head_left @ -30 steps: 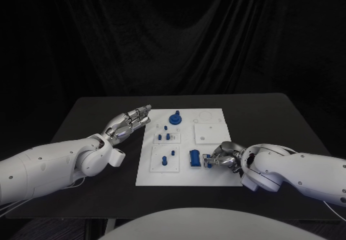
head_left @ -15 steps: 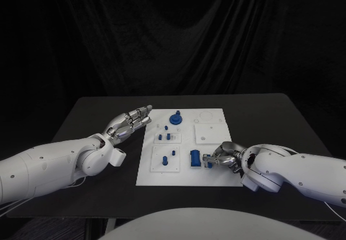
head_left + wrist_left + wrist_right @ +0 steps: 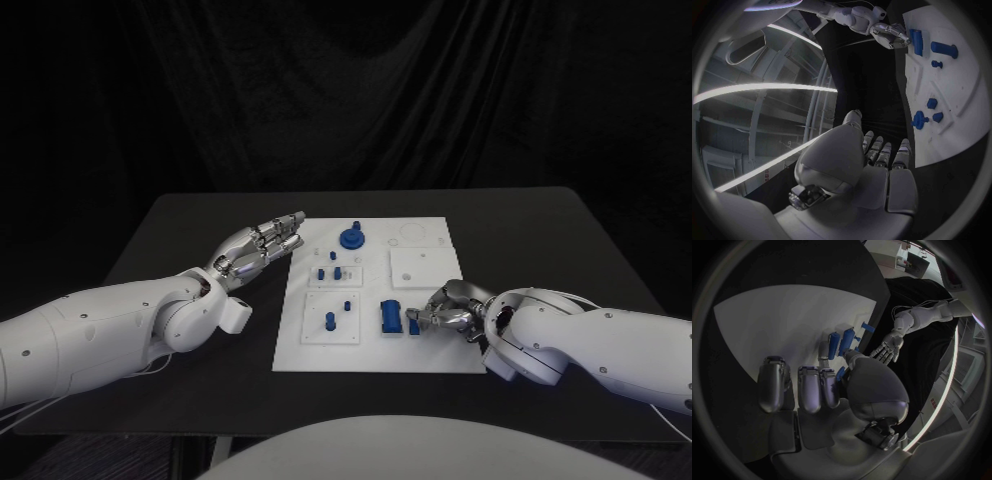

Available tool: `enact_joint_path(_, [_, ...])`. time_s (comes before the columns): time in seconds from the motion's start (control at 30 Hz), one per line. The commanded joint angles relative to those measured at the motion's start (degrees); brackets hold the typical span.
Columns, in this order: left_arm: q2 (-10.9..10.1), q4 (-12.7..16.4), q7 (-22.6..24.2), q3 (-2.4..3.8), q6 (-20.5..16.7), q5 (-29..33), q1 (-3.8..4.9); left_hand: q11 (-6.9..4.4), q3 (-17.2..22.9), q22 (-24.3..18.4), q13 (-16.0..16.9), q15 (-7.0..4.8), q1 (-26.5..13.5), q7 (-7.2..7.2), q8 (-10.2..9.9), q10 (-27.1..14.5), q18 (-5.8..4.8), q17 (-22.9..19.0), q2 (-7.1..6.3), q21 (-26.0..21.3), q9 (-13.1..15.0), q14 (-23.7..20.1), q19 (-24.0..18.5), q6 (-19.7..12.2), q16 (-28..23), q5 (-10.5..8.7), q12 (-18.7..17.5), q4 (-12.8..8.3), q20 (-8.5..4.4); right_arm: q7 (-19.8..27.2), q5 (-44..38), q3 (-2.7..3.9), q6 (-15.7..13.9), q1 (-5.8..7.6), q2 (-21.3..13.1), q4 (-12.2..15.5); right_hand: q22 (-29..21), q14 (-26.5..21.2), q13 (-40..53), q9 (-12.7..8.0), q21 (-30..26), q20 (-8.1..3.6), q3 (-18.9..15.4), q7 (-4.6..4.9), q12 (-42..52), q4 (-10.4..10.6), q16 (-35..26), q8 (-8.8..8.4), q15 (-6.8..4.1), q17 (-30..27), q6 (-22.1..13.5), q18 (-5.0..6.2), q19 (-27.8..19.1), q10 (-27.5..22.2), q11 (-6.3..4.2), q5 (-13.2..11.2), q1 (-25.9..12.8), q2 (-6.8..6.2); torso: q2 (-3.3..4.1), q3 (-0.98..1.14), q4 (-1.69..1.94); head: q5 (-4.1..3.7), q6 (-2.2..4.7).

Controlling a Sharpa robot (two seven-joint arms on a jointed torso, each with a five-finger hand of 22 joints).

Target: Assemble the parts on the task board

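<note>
The white task board [image 3: 433, 350] lies mid-table. On it stand a blue block [image 3: 389, 316], a round blue part [image 3: 351, 238] at the far end, and several small blue pegs [image 3: 335, 272]. My right hand [image 3: 453, 306] rests over the board's near right area and pinches a small blue part [image 3: 415, 325] just right of the block. In the right wrist view that part [image 3: 840, 374] sits between thumb and fingers, near the block [image 3: 834, 344]. My left hand [image 3: 260, 246] hovers open, fingers straight, just off the board's left edge, holding nothing.
The board sits on a black table [image 3: 188, 230] with bare surface on both sides. A raised white square plate [image 3: 423, 266] occupies the board's right middle. The left wrist view shows the board [image 3: 961, 125] and my right hand [image 3: 891, 35] beyond it.
My right hand has edged slightly up the board with the small blue part, bringing it a little nearer the blue block. The left hand has stayed still.
</note>
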Motion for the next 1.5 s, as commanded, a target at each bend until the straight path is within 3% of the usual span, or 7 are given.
enact_joint_path(0.03, [0.1, 0.1, 0.6, 0.05, 0.8, 0.0, -0.09, 0.05, 0.3, 0.1, 0.1, 0.24, 0.3, 0.34, 0.3, 0.0, 0.59, -0.1, -0.21, 0.4, 0.1, 0.1, -0.1, 0.0, -0.3, 0.18, 0.2, -0.1, 0.31, 0.7, -0.7, 0.02, -1.5, -0.12, -0.1, 0.1, 10.9, 4.0, 15.1, 2.6, -0.2, -0.64, -0.8, -0.55, 0.2, 0.1, -0.3, 2.65, -0.58, 4.3, -0.9, 0.93, 0.5, 6.0, -0.59, 0.3, 0.6, 0.53, 0.00, 0.01, 0.03, 0.05, -0.01])
enact_joint_path(0.17, [0.1, 0.0, 0.6, 0.05, 0.9, 0.0, -0.14, -0.04, 0.3, 0.0, 0.1, 0.26, 0.3, 0.64, 0.3, 0.0, 0.58, -0.1, -0.22, 0.4, 0.1, 0.1, -0.1, 0.2, -0.3, 0.16, 0.2, -0.1, 0.36, 0.7, -0.7, 0.02, -1.6, -0.12, -0.1, 0.1, 10.9, 4.0, 15.1, 5.3, -0.3, -0.90, -1.4, -0.90, 0.2, 0.4, -0.3, 5.34, -0.83, 4.3, -2.0, 0.94, 0.6, 6.0, -0.91, 0.3, 1.1, 0.73, 0.01, 0.01, 0.01, 0.09, -0.01])
enact_joint_path(0.43, [0.1, 0.0, 0.4, 0.05, 1.0, 0.0, -0.21, -0.04, 0.3, 0.1, 0.1, 0.26, 0.3, 0.67, 0.4, 0.0, 0.58, -0.1, -0.22, 0.4, 0.1, 0.1, -0.1, 0.2, -0.3, 0.16, 0.2, -0.1, 0.37, 1.0, -0.7, 0.02, -1.5, -0.12, -0.3, 0.3, 10.8, 4.0, 15.1, 9.1, -0.7, -1.25, -1.9, -1.44, 0.2, 0.2, -0.4, 8.93, -1.21, 4.1, -3.1, 1.01, 0.5, 6.0, -1.37, 0.8, 2.2, 0.80, 0.00, -0.01, 0.03, 0.17, -0.01])
enact_joint_path(0.63, [0.0, 0.1, 0.3, 0.05, 1.1, 0.0, -0.25, -0.05, 0.3, 0.1, 0.1, 0.30, 0.3, 0.77, 0.4, 0.0, 0.58, 0.0, -0.22, 0.4, 0.1, 0.2, -0.1, 0.3, -0.3, 0.17, 0.2, -0.1, 0.40, 1.1, -0.8, 0.01, -0.6, -0.12, -0.9, 0.8, 10.8, 4.0, 15.1, 12.9, -0.8, -1.69, -1.8, -2.11, 0.2, -1.3, -0.4, 12.61, -1.69, 4.2, -4.1, 1.02, 0.5, 6.0, -1.95, 1.8, 4.5, 0.53, -0.01, -0.04, 0.03, 0.25, -0.01])
enact_joint_path(0.73, [0.0, 0.1, 0.3, 0.05, 1.1, 0.0, -0.26, -0.11, 0.3, 0.2, 0.1, 0.32, 0.3, 0.97, 0.4, 0.1, 0.59, 0.0, -0.22, 0.4, 0.1, 0.2, 0.0, 0.4, -0.3, 0.19, 0.2, -0.2, 0.44, 1.5, -1.6, -0.01, 0.5, -0.13, -1.5, 1.3, 10.9, 4.1, 15.1, 15.2, -0.6, -1.94, -2.1, -2.44, 0.2, -2.0, -0.4, 14.69, -1.93, 4.4, -4.5, 0.97, 0.6, 6.0, -2.20, 0.7, 5.3, 0.13, -0.01, -0.04, 0.04, 0.20, -0.01])
enact_joint_path(1.07, [-0.1, 0.1, 0.4, 0.05, 1.1, 0.0, -0.30, -0.15, 0.4, 0.1, 0.1, 0.32, 0.3, 1.08, 0.4, 0.1, 0.59, 0.0, -0.22, 0.4, 0.1, 0.2, 0.0, 0.4, -0.3, 0.19, 0.2, -0.2, 0.46, 2.0, -4.1, -0.06, 1.8, -0.65, -3.5, 3.1, 11.6, 4.5, 15.1, 18.3, 1.7, -2.28, -3.8, -2.83, 0.2, -1.9, 0.4, 17.48, -2.28, 6.4, -4.6, 0.42, 1.7, 6.0, -2.62, -4.6, 5.2, -0.33, 0.02, -0.04, 0.06, 0.25, -0.01])
enact_joint_path(1.5, [-0.2, 0.1, 0.4, 0.05, 1.1, 0.0, -0.50, -0.15, 0.4, 0.1, 0.1, 0.32, 0.3, 1.08, 0.4, 0.1, 0.59, 0.0, -0.22, 0.4, 0.1, 0.2, 0.0, 0.4, -0.3, 0.19, 0.2, -0.2, 0.46, 2.0, -4.5, -0.08, 2.7, -1.35, -3.8, 3.1, 11.7, 4.5, 15.1, 19.6, 1.9, -2.42, -5.5, -3.00, 0.2, -0.9, 0.5, 18.25, -2.40, 6.5, -4.5, 0.39, 1.7, 6.0, -2.76, -9.5, 4.3, -0.09, -0.02, -0.03, 0.03, 0.50, -0.01])
